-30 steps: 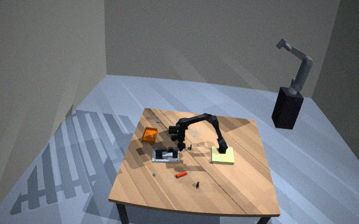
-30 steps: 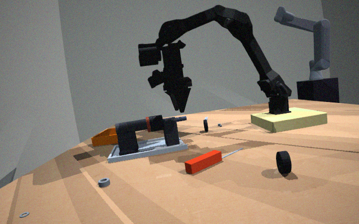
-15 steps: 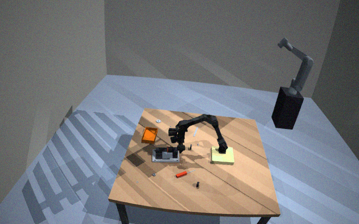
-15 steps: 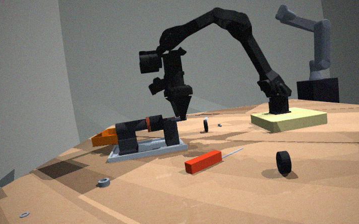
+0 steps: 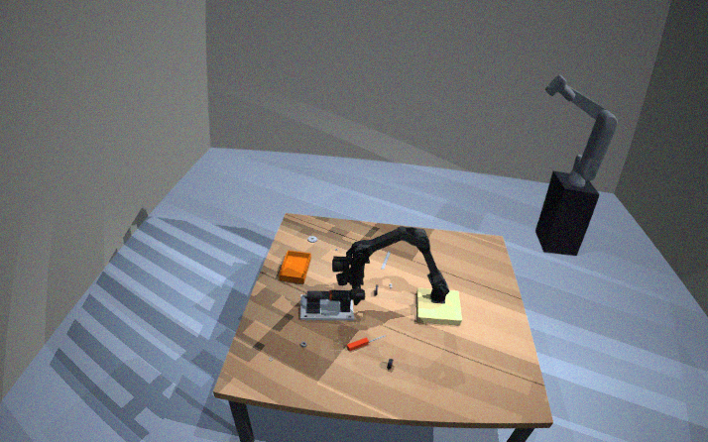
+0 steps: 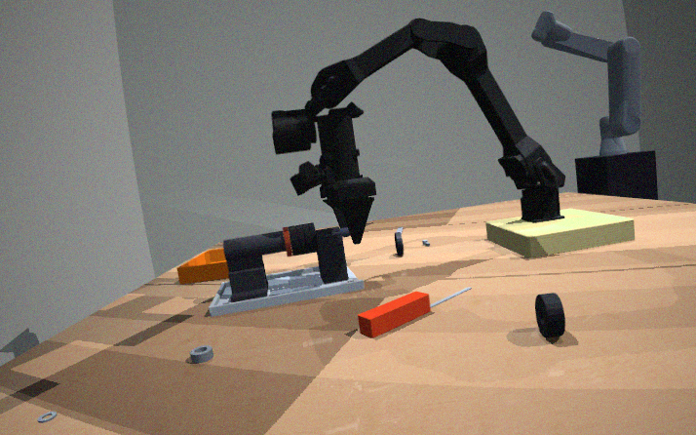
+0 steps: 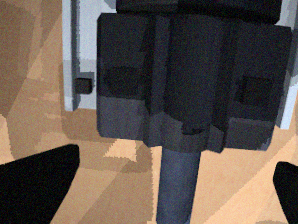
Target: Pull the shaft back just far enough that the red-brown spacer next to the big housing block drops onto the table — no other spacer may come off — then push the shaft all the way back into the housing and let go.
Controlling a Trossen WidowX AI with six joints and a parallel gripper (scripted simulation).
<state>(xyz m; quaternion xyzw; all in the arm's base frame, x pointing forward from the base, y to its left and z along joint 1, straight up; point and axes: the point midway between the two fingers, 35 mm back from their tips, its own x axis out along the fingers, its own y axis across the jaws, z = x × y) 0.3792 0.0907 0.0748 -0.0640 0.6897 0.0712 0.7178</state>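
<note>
The housing block (image 6: 245,278) is dark and stands at the left end of a light grey base tray (image 6: 286,304) (image 5: 326,317). The red-brown spacer (image 6: 288,241) (image 5: 330,294) sits on the shaft line between the housing's barrel and the black spacer section (image 6: 302,239). A dark support block (image 6: 332,257) (image 7: 125,100) stands at the tray's right end. The bluish shaft (image 6: 344,232) (image 7: 178,187) sticks out past it. My gripper (image 6: 358,241) (image 7: 176,163) (image 5: 357,301) is open, pointing down, with one finger on each side of the protruding shaft, neither touching it in the wrist view.
An orange bin (image 5: 295,267) (image 6: 203,272) lies behind the tray. A red-handled screwdriver (image 5: 357,344) (image 6: 394,315), a black ring (image 5: 390,363) (image 6: 550,316) and a small grey ring (image 6: 201,357) lie in front. Another dark ring (image 6: 399,244) stands right of the gripper. The arm stands on a yellow-green base (image 5: 438,317) (image 6: 583,243).
</note>
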